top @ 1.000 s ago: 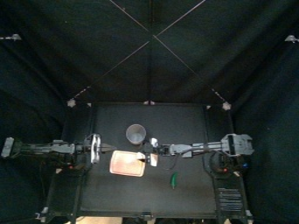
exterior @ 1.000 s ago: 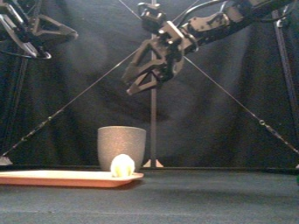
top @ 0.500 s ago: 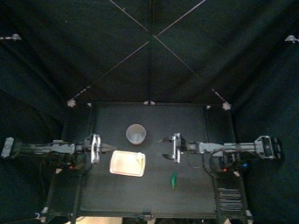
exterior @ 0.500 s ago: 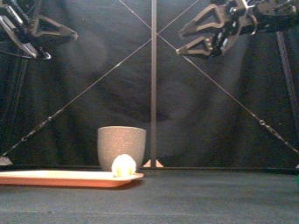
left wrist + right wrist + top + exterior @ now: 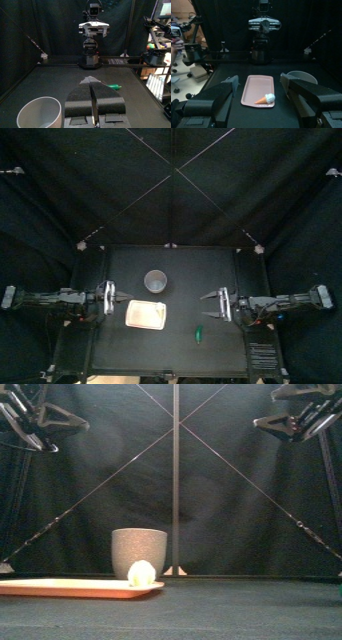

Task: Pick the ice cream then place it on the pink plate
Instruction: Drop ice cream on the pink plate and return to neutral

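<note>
ice cream (image 5: 268, 99): cone on its side on the pink plate (image 5: 252, 90), at the plate's right end, in front of the grey speckled cup (image 5: 139, 546)
step: placement looks done, since the ice cream sits fully on the plate with nothing touching it; I'd call the task complete
next move: nothing left to grasp; the right arm only needs to park without swinging low over the plate
right pincer (image 5: 259, 79): jaws spread wide, empty, high above the tabletop (image 5: 221, 268) and off to the right of the plate; the ice cream lies ahead of it and below, well apart
left pincer (image 5: 92, 86): jaws pressed together, holding nothing, up high on the plate's left side; this arm rests
other: small green toy (image 5: 199, 334) lies on the tabletop front-right of the plate, apart from it, not part of this job
</note>
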Available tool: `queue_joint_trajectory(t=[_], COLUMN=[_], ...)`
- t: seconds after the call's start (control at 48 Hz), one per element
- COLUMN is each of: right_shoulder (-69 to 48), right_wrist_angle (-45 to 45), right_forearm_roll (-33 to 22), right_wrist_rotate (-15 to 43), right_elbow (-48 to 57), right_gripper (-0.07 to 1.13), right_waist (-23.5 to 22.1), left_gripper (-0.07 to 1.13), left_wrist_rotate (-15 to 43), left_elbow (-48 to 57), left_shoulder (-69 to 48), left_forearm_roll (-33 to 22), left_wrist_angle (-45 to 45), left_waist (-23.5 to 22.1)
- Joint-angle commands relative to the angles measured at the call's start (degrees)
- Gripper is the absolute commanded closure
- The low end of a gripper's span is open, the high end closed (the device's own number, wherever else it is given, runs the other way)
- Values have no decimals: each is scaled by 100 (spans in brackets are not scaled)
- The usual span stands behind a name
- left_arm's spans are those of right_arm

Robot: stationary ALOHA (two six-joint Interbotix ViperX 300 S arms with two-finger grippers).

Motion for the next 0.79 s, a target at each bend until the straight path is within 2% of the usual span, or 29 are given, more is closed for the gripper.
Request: queue_joint_trajectory(t=[0.021,0.292,0.792], right_shoulder=[-105,-105,-193], right_wrist_angle=[-79,0,9], right_forearm_roll=[-18,-246,-299], right_wrist_rotate=[-18,-9,-18], right_elbow=[-9,-158,-44], right_gripper=[6,6,6], right_waist=[62,141,158], left_gripper=[109,109,109], left_wrist_rotate=[9,0,-9], left_elbow=[-70,-70,-35], left_shoulder=[18,18,9], left_forearm_roll=[18,9,0], left_wrist_angle=[-26,-26,-26], left_waist=[18,18,35])
